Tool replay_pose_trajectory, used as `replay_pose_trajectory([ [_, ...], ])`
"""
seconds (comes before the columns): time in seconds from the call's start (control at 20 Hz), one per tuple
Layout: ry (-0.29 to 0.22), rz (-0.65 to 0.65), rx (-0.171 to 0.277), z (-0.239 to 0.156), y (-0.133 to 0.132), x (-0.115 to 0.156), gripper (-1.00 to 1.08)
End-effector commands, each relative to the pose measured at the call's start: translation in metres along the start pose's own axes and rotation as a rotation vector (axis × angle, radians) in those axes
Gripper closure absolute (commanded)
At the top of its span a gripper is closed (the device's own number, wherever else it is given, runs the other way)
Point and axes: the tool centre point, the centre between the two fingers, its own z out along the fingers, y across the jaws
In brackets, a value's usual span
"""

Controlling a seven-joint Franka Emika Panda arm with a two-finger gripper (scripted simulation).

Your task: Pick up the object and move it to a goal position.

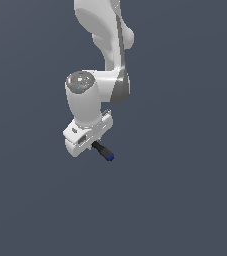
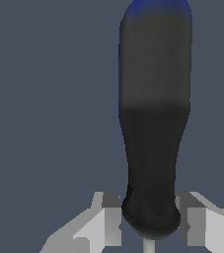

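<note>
Since the screwdriver [image 2: 155, 123] is looking small, stiff and light, it should be handling easily; the smooth black handle and thin shaft [image 2: 146, 245] may be slippery, so the handle base near the shaft seems the sound place to hold. It is sitting between the pincer [image 2: 150, 222] fingers [image 2: 108, 222], which are clenching it at that base. In the exterior view its blue cap [image 1: 110, 157] is sticking out toward the exterior view's right, below the white arm [image 1: 92, 97]. No goal marker is showing.
</note>
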Motion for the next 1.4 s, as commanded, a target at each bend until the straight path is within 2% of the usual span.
replay_pose_trajectory([
  [0.0,0.001,0.0,-0.001,-0.024,-0.003,-0.012,1.08],
  [0.95,0.004,-0.001,0.0,-0.226,-0.027,-0.108,1.08],
  [1.35,0.004,-0.001,0.0,-0.289,-0.031,-0.137,1.08],
])
